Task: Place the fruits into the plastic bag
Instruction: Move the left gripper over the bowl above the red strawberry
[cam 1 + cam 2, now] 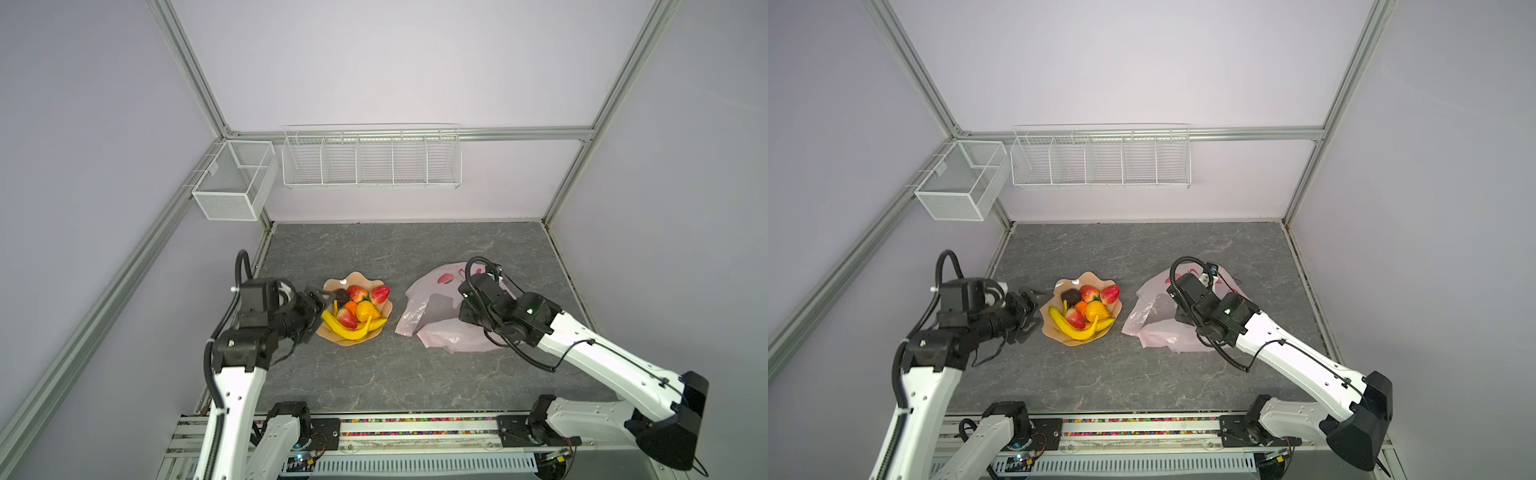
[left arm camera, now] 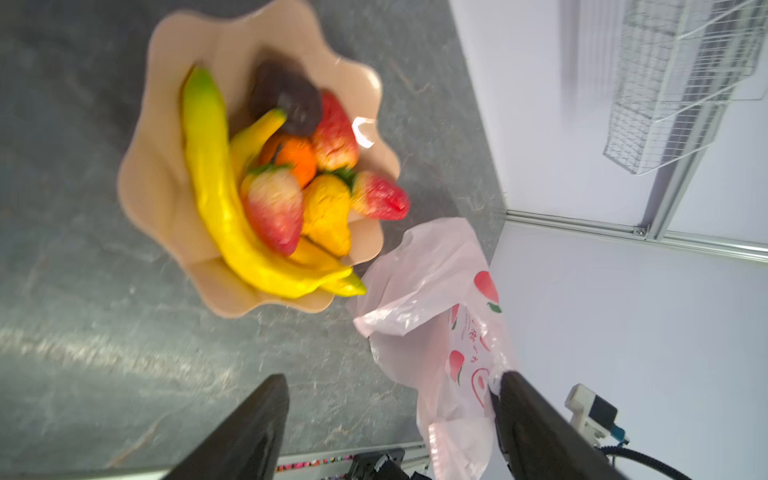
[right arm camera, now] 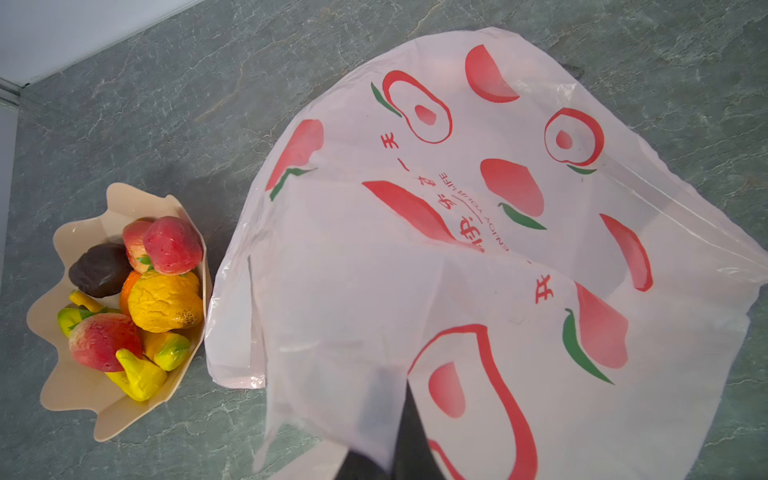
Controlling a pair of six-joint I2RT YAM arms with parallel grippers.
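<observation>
Left end effector (image 2: 390, 428): jaws wide, nothing between them; you sit just short of the dish (image 1: 337, 338).
Right end effector (image 3: 382, 455): closed on a fold of the plastic bag (image 3: 498, 199), with film draped over its fingers.
Fruits (image 1: 354, 311): heaped in the dish, directly ahead of the left end effector; none seen in the bag.
Handling: the fruits look light, firm and rounded, and apt to roll. Take the top strawberry (image 2: 274, 212) across its middle.
Bag: thin, limp, probably slippery. Grip it at the rim, mouth turned toward the left end effector.
</observation>
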